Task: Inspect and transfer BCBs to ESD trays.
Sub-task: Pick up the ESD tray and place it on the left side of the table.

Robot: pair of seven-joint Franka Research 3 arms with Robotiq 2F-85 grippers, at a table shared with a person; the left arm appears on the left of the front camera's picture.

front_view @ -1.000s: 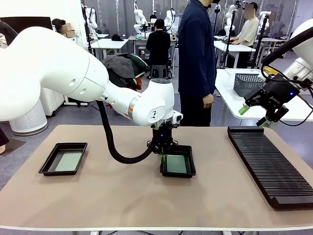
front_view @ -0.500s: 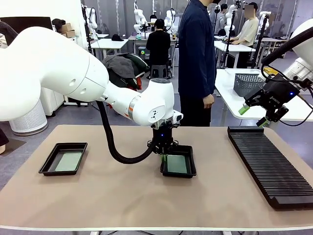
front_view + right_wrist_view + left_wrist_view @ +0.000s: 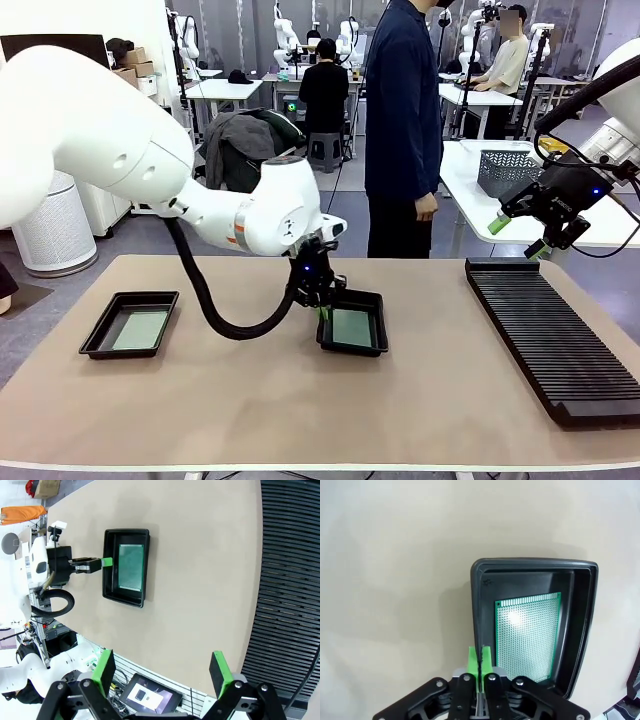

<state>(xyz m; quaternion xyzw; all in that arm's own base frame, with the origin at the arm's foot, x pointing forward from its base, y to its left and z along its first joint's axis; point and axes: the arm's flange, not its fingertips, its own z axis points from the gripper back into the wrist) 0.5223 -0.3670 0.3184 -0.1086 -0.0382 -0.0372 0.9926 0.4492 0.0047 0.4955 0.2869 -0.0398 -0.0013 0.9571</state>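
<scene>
while the left pincer [image 3: 322, 311] is clamped fully shut on the left rim of the middle esd tray [image 3: 376, 346], that tray is being moved slightly skewed across the tabletop [image 3: 300, 400] with a green bcb [image 3: 351, 326] flat inside. a second esd tray [image 3: 100, 335] at far left holds another bcb [image 3: 139, 329]. right pincer [image 3: 519, 236] hangs wide open, empty, above the black ribbed rack [image 3: 555, 335].
</scene>
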